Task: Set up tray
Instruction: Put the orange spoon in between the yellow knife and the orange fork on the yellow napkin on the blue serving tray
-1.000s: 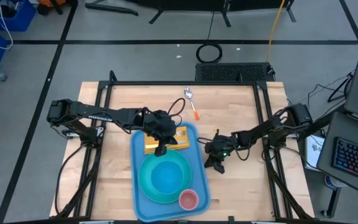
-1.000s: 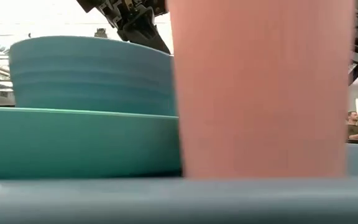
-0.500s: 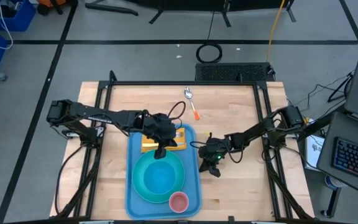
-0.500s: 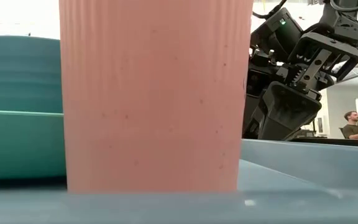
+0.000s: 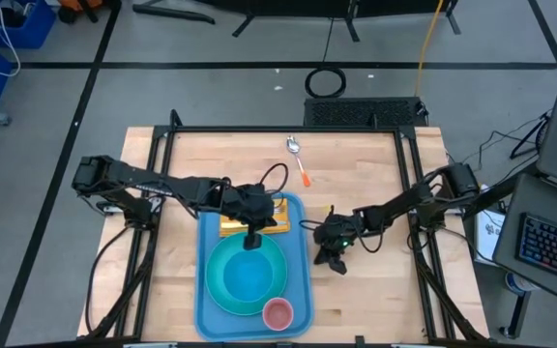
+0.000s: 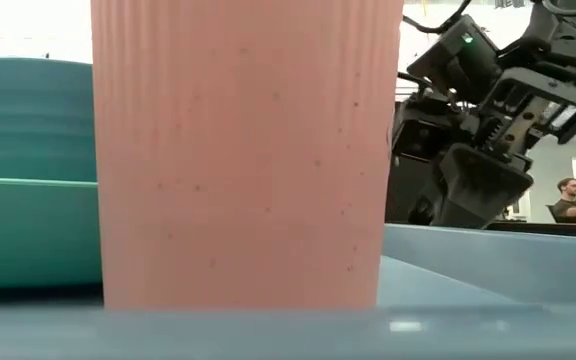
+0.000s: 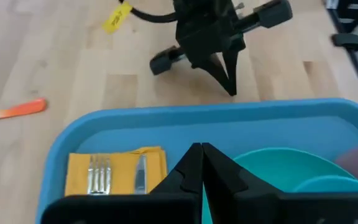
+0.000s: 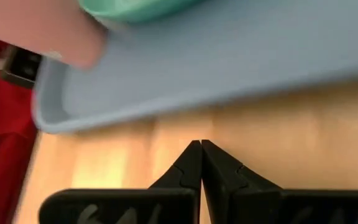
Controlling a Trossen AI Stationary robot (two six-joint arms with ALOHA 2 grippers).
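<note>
Left pincer (image 5: pixel 250 239) closed and empty, angled down over the tray (image 5: pixel 204 307), right pincer (image 5: pixel 340 261) closed, tilted toward the counter (image 5: pixel 375 290) just beside the tray's edge.

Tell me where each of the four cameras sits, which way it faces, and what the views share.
High view: overhead, straight down on the large light-blue plastic tray; both dark arms show.
Low view: table height, level past the ribbed pink plastic cup; right gripper shows.
Left wrist view: over the tray's far end, toward the yellow folded napkin; own shut left gripper shows.
Right wrist view: beside the tray's rim, low over the wood; own shut fingers show.
Shared: all four see the tray.
</note>
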